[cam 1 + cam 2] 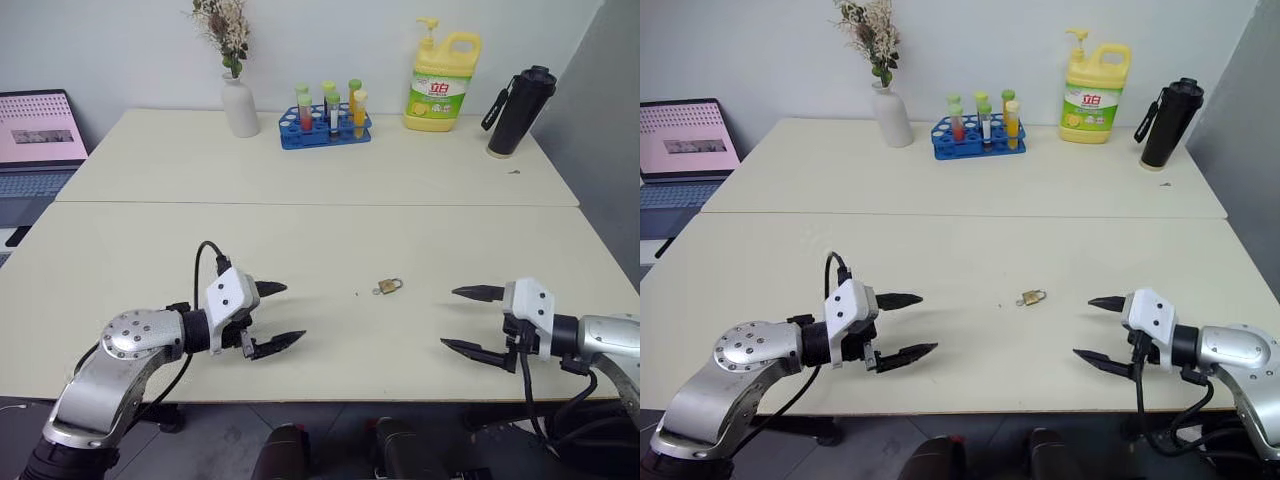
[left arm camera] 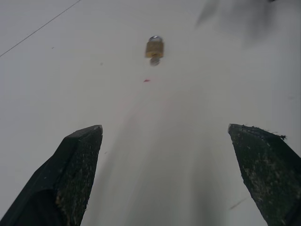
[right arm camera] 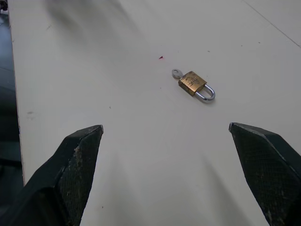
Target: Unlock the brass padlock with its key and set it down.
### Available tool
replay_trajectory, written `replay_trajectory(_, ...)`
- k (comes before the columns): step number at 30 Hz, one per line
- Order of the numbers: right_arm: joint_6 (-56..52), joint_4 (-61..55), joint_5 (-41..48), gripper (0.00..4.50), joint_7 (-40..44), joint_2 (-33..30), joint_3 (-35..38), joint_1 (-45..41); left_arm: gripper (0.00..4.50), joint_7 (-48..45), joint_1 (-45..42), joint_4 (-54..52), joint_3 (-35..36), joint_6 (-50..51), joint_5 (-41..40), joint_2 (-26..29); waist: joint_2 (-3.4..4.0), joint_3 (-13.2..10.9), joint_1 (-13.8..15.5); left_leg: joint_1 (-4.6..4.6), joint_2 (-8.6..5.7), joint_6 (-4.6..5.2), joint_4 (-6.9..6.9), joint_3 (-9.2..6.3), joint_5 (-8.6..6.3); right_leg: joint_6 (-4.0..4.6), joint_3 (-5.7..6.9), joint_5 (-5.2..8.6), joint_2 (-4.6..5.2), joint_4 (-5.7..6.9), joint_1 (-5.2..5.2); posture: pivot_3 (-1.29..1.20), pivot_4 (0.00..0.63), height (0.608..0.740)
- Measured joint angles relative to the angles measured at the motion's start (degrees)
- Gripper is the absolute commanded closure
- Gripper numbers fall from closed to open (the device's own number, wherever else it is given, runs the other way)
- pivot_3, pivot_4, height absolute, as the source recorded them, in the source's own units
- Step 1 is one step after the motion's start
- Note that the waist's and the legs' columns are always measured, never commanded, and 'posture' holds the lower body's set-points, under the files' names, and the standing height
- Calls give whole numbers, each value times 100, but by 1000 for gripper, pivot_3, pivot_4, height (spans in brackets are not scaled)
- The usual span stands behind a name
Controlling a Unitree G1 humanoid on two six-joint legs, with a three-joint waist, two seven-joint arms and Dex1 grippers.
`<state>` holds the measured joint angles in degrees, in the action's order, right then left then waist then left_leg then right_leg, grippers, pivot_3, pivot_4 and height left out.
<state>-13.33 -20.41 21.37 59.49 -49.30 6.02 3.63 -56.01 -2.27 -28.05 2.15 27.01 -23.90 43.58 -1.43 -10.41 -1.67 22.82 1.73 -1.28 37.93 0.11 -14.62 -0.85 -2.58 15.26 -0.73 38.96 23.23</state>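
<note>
Padlock (image 1: 390, 286) flat on tabletop (image 1: 300, 240), between both end effectors, nearer the right one, key (image 3: 176, 73) in its base. Left end effector (image 1: 276, 317) at 8 o'clock of padlock, spread wide, empty. Right end effector (image 1: 472, 320) at 4 o'clock, spread wide, empty.

I read red characters "立白" on the yellow detergent bottle (image 1: 442, 82) at my tabletop's (image 1: 300, 170) far edge
</note>
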Motion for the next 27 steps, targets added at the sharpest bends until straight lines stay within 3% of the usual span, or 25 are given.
replay_trajectory(10, 379, 251, -145, 0, 36, 117, -116, -94, 12, 19, -61, -53, -404, -517, 578, 190, 0, 0, 2, -1, -1, 0, 0, 0, 0, 0, -2, 0, -8, 2, 0, 0, 150, 740)
replay_trajectory(19, 221, 254, -218, 0, -6, 192, -314, -332, 12, 92, -58, -200, -348, -135, 154, 139, 0, 0, 1, 0, 1, 0, 1, -2, 0, 0, 0, 0, -8, 2, 0, 0, 150, 740)
replay_trajectory(27, 110, 269, -274, 0, 90, 99, -582, -625, 12, 14, -59, -117, -348, -507, 244, 148, 0, 0, 0, -1, 0, 0, 1, 0, 0, 0, -1, 0, -8, 2, 0, 0, 150, 740)
